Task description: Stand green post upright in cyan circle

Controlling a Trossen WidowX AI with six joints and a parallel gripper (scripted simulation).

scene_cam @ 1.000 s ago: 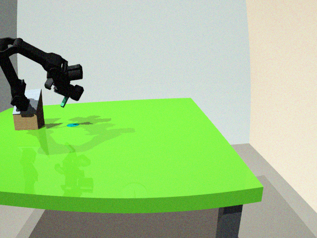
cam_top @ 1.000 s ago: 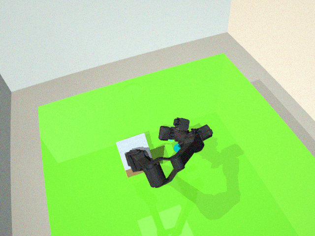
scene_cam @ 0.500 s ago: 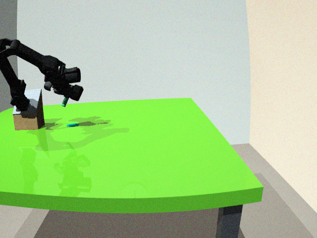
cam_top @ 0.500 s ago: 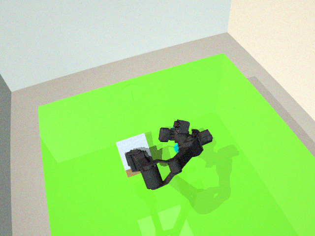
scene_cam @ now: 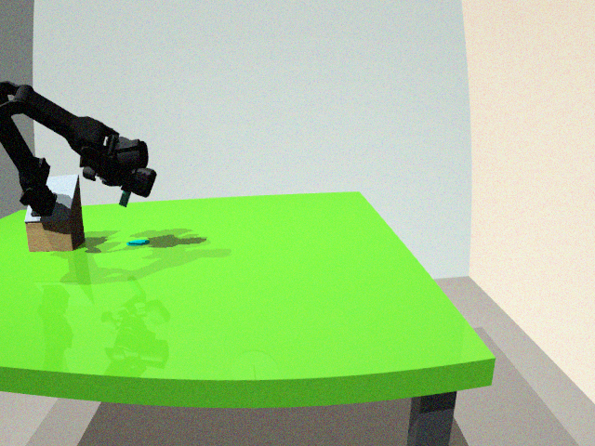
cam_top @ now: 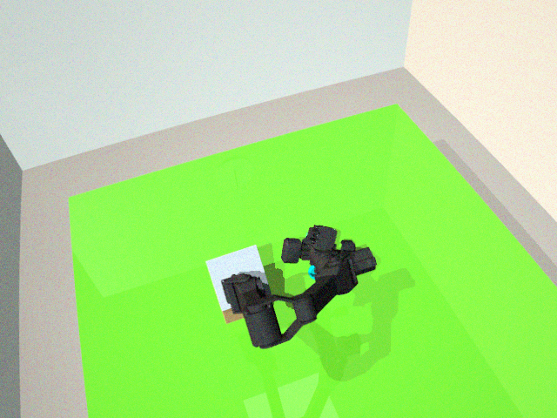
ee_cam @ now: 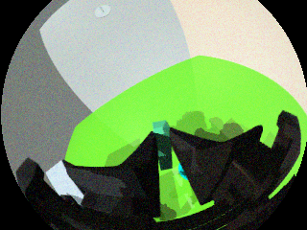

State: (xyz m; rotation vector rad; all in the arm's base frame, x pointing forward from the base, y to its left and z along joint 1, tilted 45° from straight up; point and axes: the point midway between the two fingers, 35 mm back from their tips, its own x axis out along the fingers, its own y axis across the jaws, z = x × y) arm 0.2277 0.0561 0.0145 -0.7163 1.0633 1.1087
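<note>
The green post [scene_cam: 124, 199] [ee_cam: 164, 150] is held in the air, close to upright but leaning a little in the exterior view. My gripper [scene_cam: 125, 189] [ee_cam: 161, 133] is shut on it, and the lower part of the post sticks out below the fingers. The cyan circle [cam_top: 312, 272] [scene_cam: 138, 242] [ee_cam: 181, 171] lies flat on the table, below the post and separate from it. The arm covers part of the circle in the top view, and a finger covers part of it in the wrist view. In the top view the arm hides the fingertips.
The arm's base stands on a block with a white top and wooden sides [cam_top: 233, 263] [scene_cam: 50, 237] [ee_cam: 64, 181], near the circle. The green table [cam_top: 179, 216] [scene_cam: 312, 288] carries arm shadows around the circle. Its edge [scene_cam: 288, 393] shows in the exterior view.
</note>
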